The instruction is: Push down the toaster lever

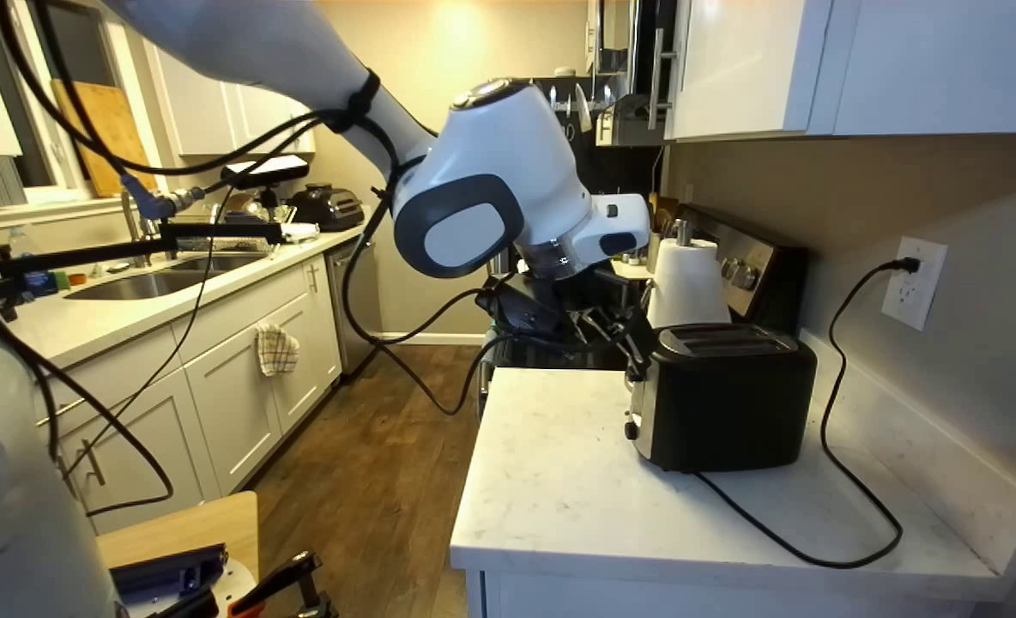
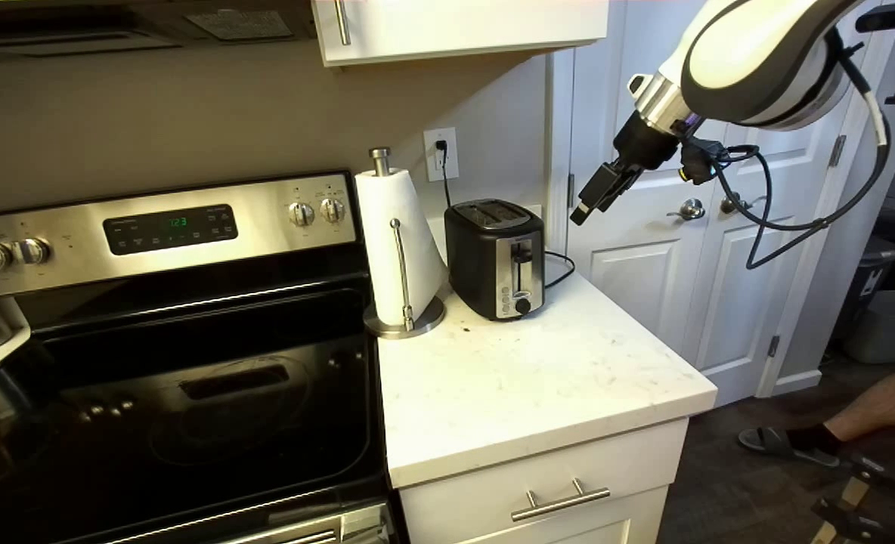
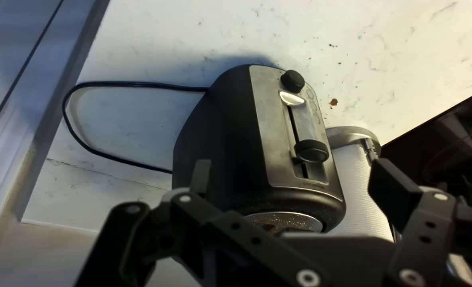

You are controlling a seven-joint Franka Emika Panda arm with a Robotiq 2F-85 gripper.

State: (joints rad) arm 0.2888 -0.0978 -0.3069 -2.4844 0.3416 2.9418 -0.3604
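Black toaster (image 2: pixel 474 264) upright on the far part of the pale surface (image 2: pixel 523 385), just right of a paper towel roll (image 2: pixel 396 249) in an exterior view, metal end face (image 2: pixel 505 264) toward the near side. Lever (image 3: pixel 311 151) high in its slot (image 3: pixel 293 122), well above the round knob (image 3: pixel 292 81); apparently not yet pressed. Hand (image 2: pixel 580 215) to the right of the toaster and angled down toward it in an exterior view, seemingly apart from it; in the wrist view, fingers (image 3: pixel 393 187) well apart, with nothing held. Power cord (image 3: pixel 124 84) looped to the left in the wrist view.

No call to lift or grasp the toaster: probably light and hollow, with a smooth, hard shell, so likely to slide or tip under a sideways shove. Lever small and rigid, presumably sprung, with firm resistance and a catch low in the travel. Best contact probably on top of the lever, pressing straight down along the slot. Better to bring the fingers together first, for a narrow, stiff tip. Chief risks: a slip off the lever, or a shift of the whole toaster toward the far side.
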